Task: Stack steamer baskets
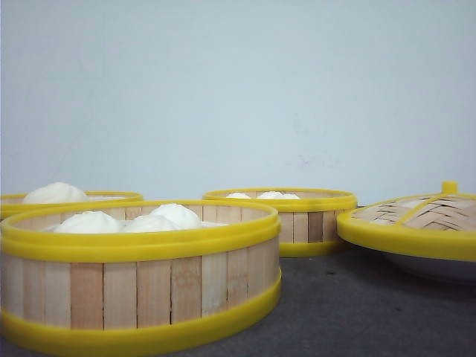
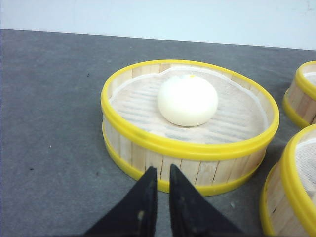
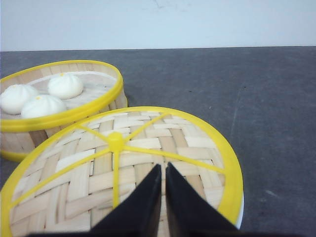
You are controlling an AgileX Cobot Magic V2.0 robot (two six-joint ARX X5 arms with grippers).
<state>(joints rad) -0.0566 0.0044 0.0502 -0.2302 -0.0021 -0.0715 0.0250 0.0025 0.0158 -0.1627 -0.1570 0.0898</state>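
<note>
Basically nothing stacked yet: all three steamer baskets (image 1: 141, 275) sit apart on the table (image 2: 49, 123). Left gripper (image 2: 163, 173) nearly pinched closed, empty, beside one-bun basket (image 2: 190, 126); right gripper (image 3: 163, 170) likewise, over lid (image 3: 148, 158)

Woven lid (image 3: 148, 158) on what looks like a white plate (image 1: 435, 266), grey tabletop (image 2: 49, 123)

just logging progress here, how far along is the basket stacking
Nothing looks stacked yet. All three steamer baskets sit apart on the table: the near basket, the far-left basket and the far-middle basket, each holding buns.

In hand: nothing. The left gripper hangs by the single-bun basket, the right gripper over the woven lid, fingers together.

Left: every lift and placement.
</note>
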